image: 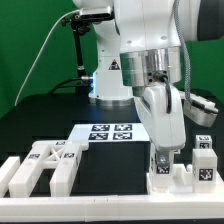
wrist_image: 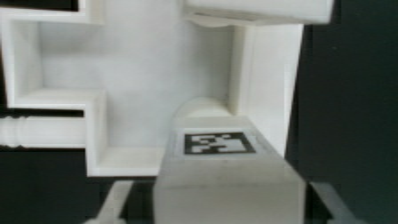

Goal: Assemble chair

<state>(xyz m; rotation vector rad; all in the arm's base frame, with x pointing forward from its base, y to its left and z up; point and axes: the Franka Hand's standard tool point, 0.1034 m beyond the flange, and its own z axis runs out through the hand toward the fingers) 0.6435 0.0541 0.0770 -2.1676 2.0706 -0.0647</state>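
Exterior view | end effector (image: 166, 157) straddles tagged chair part (image: 172, 180) directly beneath | clenched or released: cannot tell

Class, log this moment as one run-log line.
gripper: down at chair part, exterior view's right | grip: cannot tell | other parts: loose, exterior view's left

wrist | tagged white bar (wrist_image: 224, 190) foreground | white frame part (wrist_image: 71, 60) behind | black table (wrist_image: 356, 120)

A matte black table (image: 40, 120) bears the thin white marker board (image: 110, 131) and glossy white blocky plastic chair parts (image: 45, 165).
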